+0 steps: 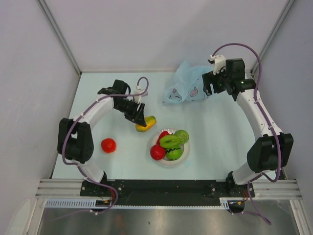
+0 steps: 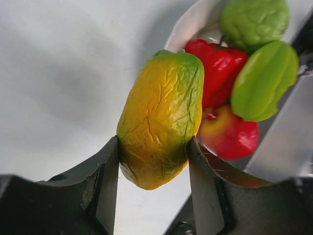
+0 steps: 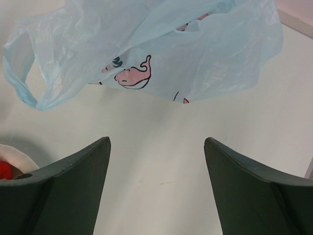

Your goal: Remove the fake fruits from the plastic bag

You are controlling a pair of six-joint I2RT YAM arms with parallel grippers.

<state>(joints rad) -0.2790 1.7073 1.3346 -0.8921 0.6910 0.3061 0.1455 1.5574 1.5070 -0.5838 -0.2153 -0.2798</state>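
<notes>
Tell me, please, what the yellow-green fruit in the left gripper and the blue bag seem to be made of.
The yellow-green fruit looks like moulded plastic: wrinkled, slightly glossy skin, painted colour fade and pressed-in veins. The blue bag looks like thin plastic film, probably polythene: translucent, crinkled, faintly shiny, with a printed pink cartoon.

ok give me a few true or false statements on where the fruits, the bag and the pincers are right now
1. The left pincer grips a yellow-orange fruit with a green end. True.
2. The right pincer is shut on the plastic bag. False: it is open, and the bag lies beyond its fingers.
3. The white plate holds red and green fruits. True.
4. Every red fruit is on the plate. False: one red fruit lies on the table, left of the plate and apart from it.
</notes>
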